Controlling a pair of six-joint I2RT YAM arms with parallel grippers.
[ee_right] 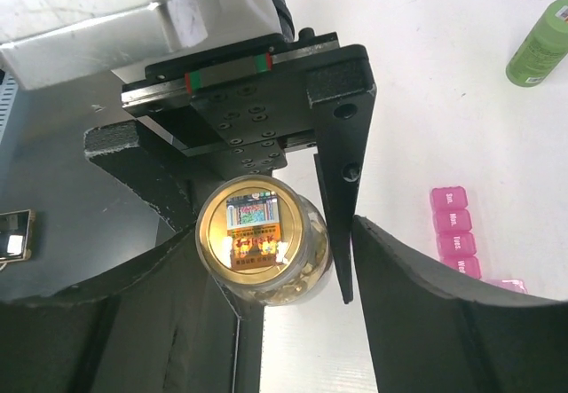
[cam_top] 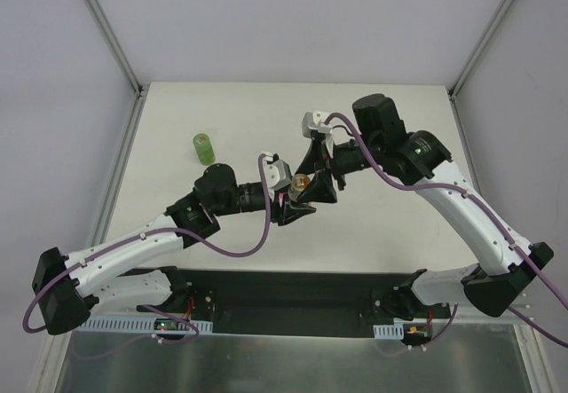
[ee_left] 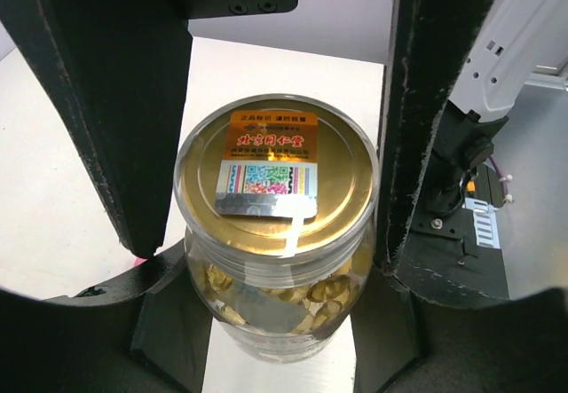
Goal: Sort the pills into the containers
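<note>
A small clear bottle (cam_top: pixel 300 182) with a gold lid (ee_left: pixel 275 167) hangs above the table's middle. Yellow-brown pills (ee_left: pixel 324 297) show through its wall. My left gripper (cam_top: pixel 289 203) is shut on the bottle's body (ee_left: pixel 275 322). My right gripper (cam_top: pixel 318 178) faces the lid (ee_right: pixel 253 231) and is open, one finger on each side of it. The pink containers (ee_right: pixel 454 231) lie on the table beyond the grippers, partly hidden by my right finger (ee_right: pixel 444 313). They are hidden in the top view.
A green cylindrical bottle (cam_top: pixel 204 148) stands on the table to the left of the grippers; it also shows in the right wrist view (ee_right: pixel 540 45). The table's near edge and the dark base plate (cam_top: pixel 293 291) lie below the arms.
</note>
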